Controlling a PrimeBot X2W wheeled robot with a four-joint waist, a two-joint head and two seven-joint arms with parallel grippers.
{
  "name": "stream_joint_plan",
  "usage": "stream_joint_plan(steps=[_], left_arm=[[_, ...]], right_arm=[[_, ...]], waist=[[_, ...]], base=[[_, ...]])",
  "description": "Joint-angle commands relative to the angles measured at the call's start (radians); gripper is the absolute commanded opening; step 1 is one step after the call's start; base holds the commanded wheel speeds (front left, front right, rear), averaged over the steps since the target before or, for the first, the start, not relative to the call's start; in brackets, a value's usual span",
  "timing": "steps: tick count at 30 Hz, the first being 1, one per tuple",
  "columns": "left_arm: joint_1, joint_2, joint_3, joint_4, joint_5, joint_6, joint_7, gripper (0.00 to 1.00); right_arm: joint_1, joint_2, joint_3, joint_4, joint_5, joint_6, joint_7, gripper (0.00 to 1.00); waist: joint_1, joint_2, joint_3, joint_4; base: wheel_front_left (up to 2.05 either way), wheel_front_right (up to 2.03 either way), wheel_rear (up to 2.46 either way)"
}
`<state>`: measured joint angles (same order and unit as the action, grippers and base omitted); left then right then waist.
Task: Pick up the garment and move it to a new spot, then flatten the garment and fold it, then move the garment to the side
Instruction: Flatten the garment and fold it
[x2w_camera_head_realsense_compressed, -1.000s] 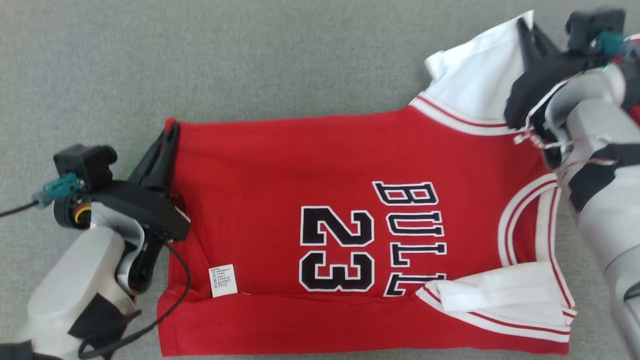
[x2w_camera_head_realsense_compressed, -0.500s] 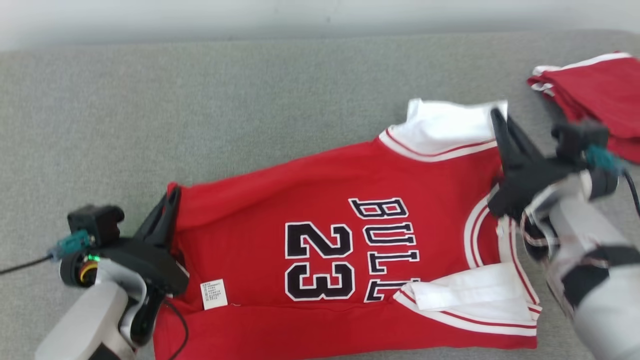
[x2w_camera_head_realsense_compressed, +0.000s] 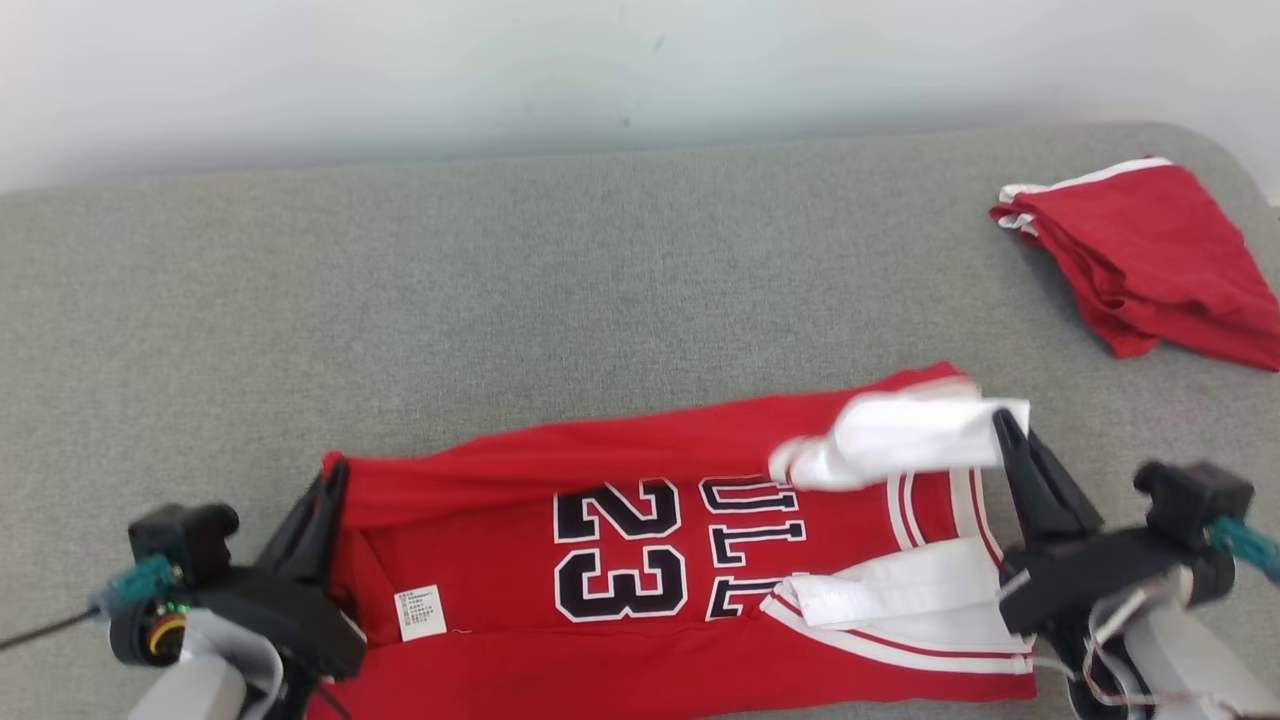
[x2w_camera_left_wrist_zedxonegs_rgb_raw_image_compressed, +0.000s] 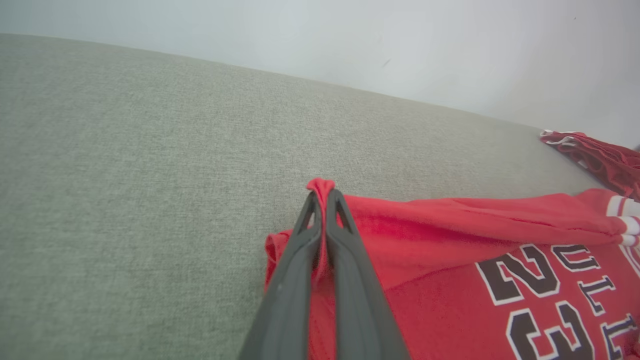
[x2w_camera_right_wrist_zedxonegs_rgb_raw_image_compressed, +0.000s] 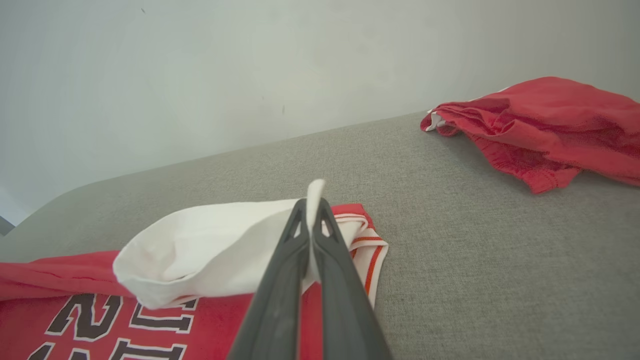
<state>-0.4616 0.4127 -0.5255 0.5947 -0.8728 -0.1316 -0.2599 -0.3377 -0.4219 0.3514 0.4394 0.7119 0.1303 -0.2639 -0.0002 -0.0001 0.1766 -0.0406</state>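
The red jersey (x2w_camera_head_realsense_compressed: 500, 610) lies low on the grey cloth-covered counter (x2w_camera_head_realsense_compressed: 600, 300), stretched between the two hands. A second ago it lay spread wide, with a broad band of red beyond the "23". Now its far edge is raised and drawn in, so the fold stands right against the tops of the digits and letters. The head camera has also tipped up since then, bringing in the pale wall (x2w_camera_head_realsense_compressed: 600, 70).

The left hand (x2w_camera_head_realsense_compressed: 333, 478) stays clenched on the jersey's red corner; in its wrist view a pinch of red cloth (x2w_camera_left_wrist_zedxonegs_rgb_raw_image_compressed: 321, 186) pokes out past the tips of the left hand (x2w_camera_left_wrist_zedxonegs_rgb_raw_image_compressed: 323, 197). The right hand (x2w_camera_head_realsense_compressed: 1005, 425) stays clenched on the white sleeve (x2w_camera_head_realsense_compressed: 900, 445), which has curled over the lettering since a second ago. From its wrist, the white cloth (x2w_camera_right_wrist_zedxonegs_rgb_raw_image_compressed: 215, 250) is nipped between the fingers of the right hand (x2w_camera_right_wrist_zedxonegs_rgb_raw_image_compressed: 310, 205).

By count there are two hands, both grasping the jersey. There are two white sleeves: the lifted one, and another (x2w_camera_head_realsense_compressed: 920, 590) lying flat beside the right hand. One white label (x2w_camera_head_realsense_compressed: 420, 612) sits just inside the left hand. There are two red garments: the jersey, and a folded one (x2w_camera_head_realsense_compressed: 1150, 260) well beyond the right hand.
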Motion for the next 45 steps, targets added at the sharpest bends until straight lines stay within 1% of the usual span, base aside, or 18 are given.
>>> stream_joint_plan(steps=[1, 5, 11, 18, 21, 22, 23, 24, 25, 31, 35, 37, 38, 40, 45], left_arm=[[0.028, 0.002, 0.009, -0.015, 0.018, 0.002, -0.006, 0.0], [0.1, -0.01, 0.027, -0.068, 0.068, 0.002, -0.005, 0.0], [0.157, -0.04, 0.055, -0.091, 0.124, 0.002, -0.005, 0.0], [0.183, -0.068, 0.084, -0.085, 0.176, 0.002, -0.005, 0.0], [0.192, -0.071, 0.111, -0.073, 0.199, 0.002, -0.005, 0.0], [0.195, -0.074, 0.117, -0.068, 0.214, 0.002, -0.005, 0.06], [0.198, -0.079, 0.122, -0.066, 0.232, 0.002, -0.005, 0.42], [0.2, -0.086, 0.13, -0.064, 0.244, 0.002, -0.005, 1.0], [0.201, -0.091, 0.144, -0.063, 0.253, 0.002, -0.005, 1.0], [0.242, -0.121, 0.249, -0.093, 0.317, 0.002, -0.005, 1.0], [0.285, -0.142, 0.333, -0.157, 0.399, 0.006, -0.005, 1.0], [0.321, -0.166, 0.374, -0.204, 0.448, 0.01, -0.005, 1.0], [0.321, -0.166, 0.374, -0.204, 0.448, 0.01, -0.005, 1.0], [0.357, -0.188, 0.414, -0.26, 0.504, 0.018, -0.005, 1.0], [0.438, -0.264, 0.499, -0.356, 0.592, 0.013, -0.005, 1.0]], right_arm=[[0.025, 0.002, -0.012, -0.019, 0.007, 0.001, -0.001, 0.0], [0.123, 0.005, -0.049, -0.075, 0.013, 0.001, -0.001, 0.0], [0.236, 0.024, -0.095, -0.129, -0.003, 0.001, 0.016, 0.0], [0.283, 0.054, -0.115, -0.126, -0.036, 0.001, 0.062, 0.0], [0.289, 0.066, -0.122, -0.131, -0.042, 0.001, 0.075, 0.0], [0.294, 0.068, -0.124, -0.127, -0.043, 0.001, 0.08, 0.09], [0.298, 0.072, -0.125, -0.126, -0.047, 0.001, 0.085, 0.4], [0.3, 0.075, -0.128, -0.127, -0.05, 0.001, 0.085, 0.98], [0.302, 0.08, -0.131, -0.129, -0.048, 0.001, 0.089, 1.0], [0.308, 0.086, -0.159, -0.159, -0.055, 0.001, 0.08, 1.0], [0.309, 0.087, -0.175, -0.16, -0.06, 0.001, 0.084, 1.0], [0.299, 0.087, -0.185, -0.149, -0.068, 0.001, 0.089, 1.0], [0.299, 0.087, -0.185, -0.149, -0.068, 0.001, 0.089, 1.0], [0.286, 0.086, -0.195, -0.129, -0.084, 0.001, 0.099, 1.0], [0.233, 0.094, -0.224, -0.051, -0.149, 0.001, 0.143, 1.0]], waist=[[0.0002, 0.0001, -0.015, 0.001], [0.0002, 0.0001, -0.029, 0.01], [0.0002, 0.0001, -0.037, 0.02], [0.0002, 0.0001, -0.045, 0.017], [0.0002, 0.0001, -0.051, 0.016], [0.0002, 0.0001, -0.053, 0.016], [0.0002, 0.0001, -0.055, 0.016], [0.0002, 0.0001, -0.058, 0.017], [0.0002, 0.0001, -0.06, 0.018], [0.0002, 0.0001, -0.075, 0.024], [0.0002, 0.0001, -0.086, 0.032], [0.0002, 0.0001, -0.093, 0.038], [0.0002, 0.0001, -0.093, 0.038], [0.0002, 0.0001, -0.099, 0.044], [0.0002, 0.0001, -0.103, 0.061]], base=[[0.0, 0.0, 0.0], [0.0, 0.0, 0.0], [0.0, 0.0, 0.0], [0.0, 0.0, 0.0], [0.0, 0.0, 0.0], [0.0, 0.0, 0.0], [0.0, 0.0, 0.0], [0.0, 0.0, 0.0], [0.0, 0.0, 0.0], [0.0, 0.0, 0.0], [0.0, 0.0, 0.0], [0.0, 0.0, 0.0], [0.0, 0.0, 0.0], [0.0, 0.0, 0.0], [0.0, 0.0, 0.0]])
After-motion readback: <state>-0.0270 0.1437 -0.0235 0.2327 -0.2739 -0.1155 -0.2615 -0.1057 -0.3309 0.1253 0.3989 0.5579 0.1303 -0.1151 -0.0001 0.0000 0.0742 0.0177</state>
